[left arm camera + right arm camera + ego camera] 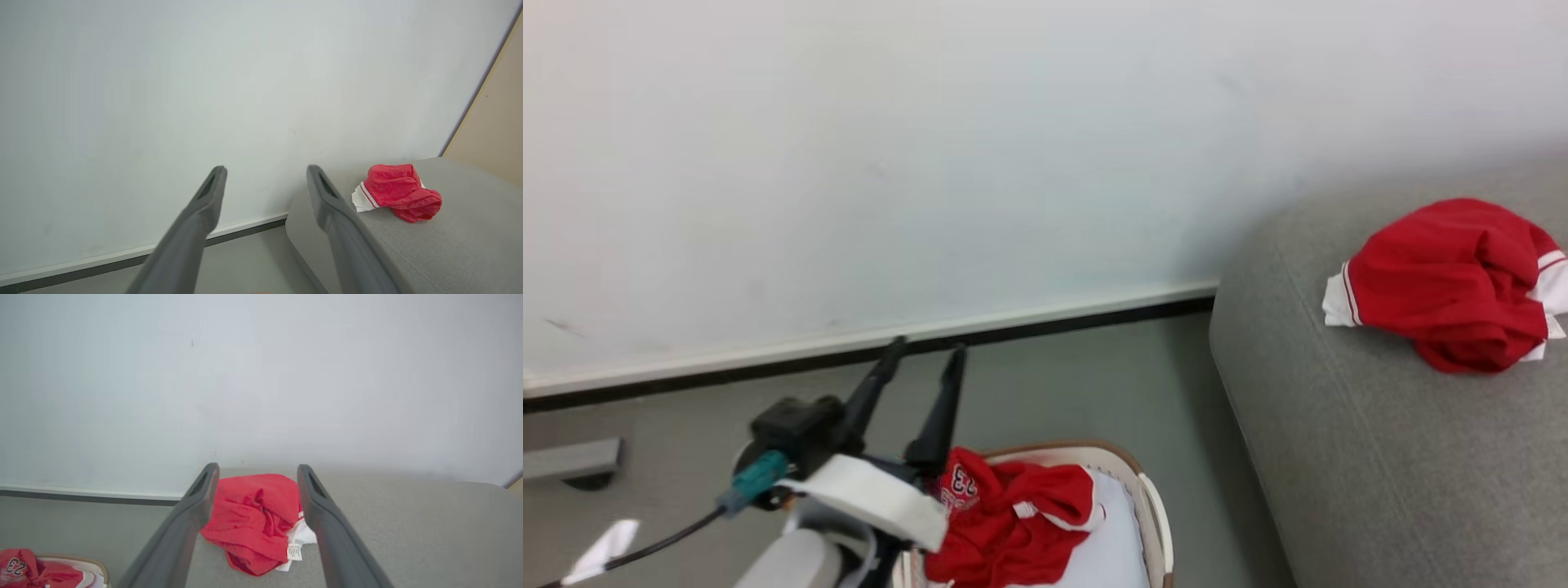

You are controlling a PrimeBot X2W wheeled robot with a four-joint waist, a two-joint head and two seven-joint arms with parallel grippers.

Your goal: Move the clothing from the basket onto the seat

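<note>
Head view: left gripper (929, 347) fingers apart, empty, at the left side of the basket (1153, 500). Clothing count 2: one "23" jersey (1013, 514) in basket, one red garment (1445, 282) on seat (1380, 457).
Left wrist view: fingers spread; one garment on seat.
Right wrist view: right gripper (258, 468) spread, empty, framing that garment.

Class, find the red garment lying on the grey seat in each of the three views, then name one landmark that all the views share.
Head view: red garment at the right edge, on the seat.
Left wrist view: right of centre, to the right of the left gripper.
Right wrist view: low centre, framed between the open jaws of the right gripper.
Shared landmark: the dark skirting strip at the wall's foot, left of the seat.
</note>
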